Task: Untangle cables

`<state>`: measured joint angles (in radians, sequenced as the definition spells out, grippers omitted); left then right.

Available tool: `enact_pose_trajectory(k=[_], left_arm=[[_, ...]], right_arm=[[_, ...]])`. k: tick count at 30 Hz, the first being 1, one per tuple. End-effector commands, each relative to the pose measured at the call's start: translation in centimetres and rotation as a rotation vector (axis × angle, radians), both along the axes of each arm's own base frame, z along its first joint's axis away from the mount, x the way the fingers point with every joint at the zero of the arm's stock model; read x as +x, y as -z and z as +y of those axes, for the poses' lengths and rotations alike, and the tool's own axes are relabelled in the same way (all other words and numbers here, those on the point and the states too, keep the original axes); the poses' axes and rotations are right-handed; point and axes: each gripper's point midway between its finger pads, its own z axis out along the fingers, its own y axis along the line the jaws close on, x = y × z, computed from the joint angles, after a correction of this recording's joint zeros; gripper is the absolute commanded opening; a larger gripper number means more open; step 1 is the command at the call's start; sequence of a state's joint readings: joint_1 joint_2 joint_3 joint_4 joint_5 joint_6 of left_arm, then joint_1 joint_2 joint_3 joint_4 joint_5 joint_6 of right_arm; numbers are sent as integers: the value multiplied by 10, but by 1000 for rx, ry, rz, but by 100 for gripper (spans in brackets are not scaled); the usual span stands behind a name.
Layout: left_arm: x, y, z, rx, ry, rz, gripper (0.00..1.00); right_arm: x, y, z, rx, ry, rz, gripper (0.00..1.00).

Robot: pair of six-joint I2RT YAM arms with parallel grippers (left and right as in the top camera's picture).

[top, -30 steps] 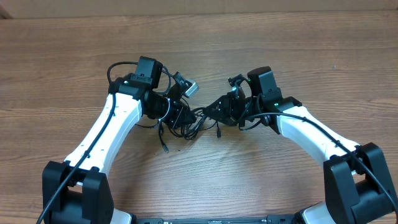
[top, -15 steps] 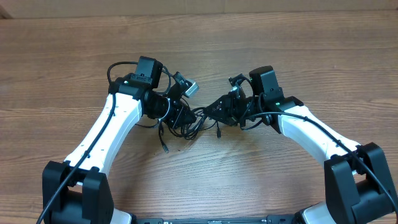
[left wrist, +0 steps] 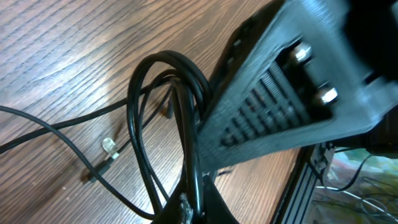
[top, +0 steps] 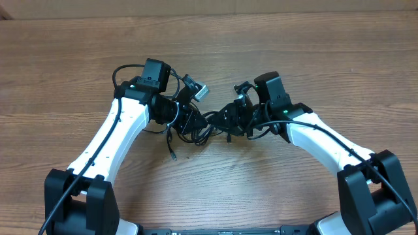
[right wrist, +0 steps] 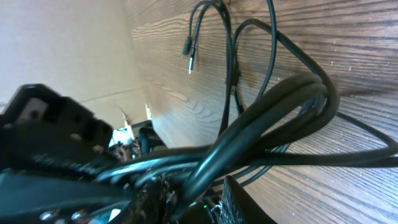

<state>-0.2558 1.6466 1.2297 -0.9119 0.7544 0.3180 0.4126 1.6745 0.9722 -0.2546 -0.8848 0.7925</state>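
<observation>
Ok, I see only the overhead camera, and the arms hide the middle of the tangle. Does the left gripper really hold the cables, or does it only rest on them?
Observer: It doesn't hold them between its fingers. In the left wrist view the left gripper is shut, with a loop of several black cables against its fingers.
Operator: And the right one?
Observer: The right wrist view shows the right gripper part open around a thick bunch of the cables, which bends out over the table.
Operator: Are any ends free?
Observer: Yes. In the right wrist view two thin cords end in small plug ends, clear of the bunch and not in the gripper.
</observation>
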Motion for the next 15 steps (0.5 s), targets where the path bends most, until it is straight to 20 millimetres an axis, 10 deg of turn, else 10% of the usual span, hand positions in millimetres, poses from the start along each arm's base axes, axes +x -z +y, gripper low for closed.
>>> enact_pose_trajectory(k=[1, 15], left_arm=[[-3, -23, -13, -102, 42, -24, 4], [-6, -25, -15, -118, 45, -7, 4]], right_arm=[[10, 0, -1, -39, 51, -33, 28], [20, 34, -29, -253, 172, -31, 27]])
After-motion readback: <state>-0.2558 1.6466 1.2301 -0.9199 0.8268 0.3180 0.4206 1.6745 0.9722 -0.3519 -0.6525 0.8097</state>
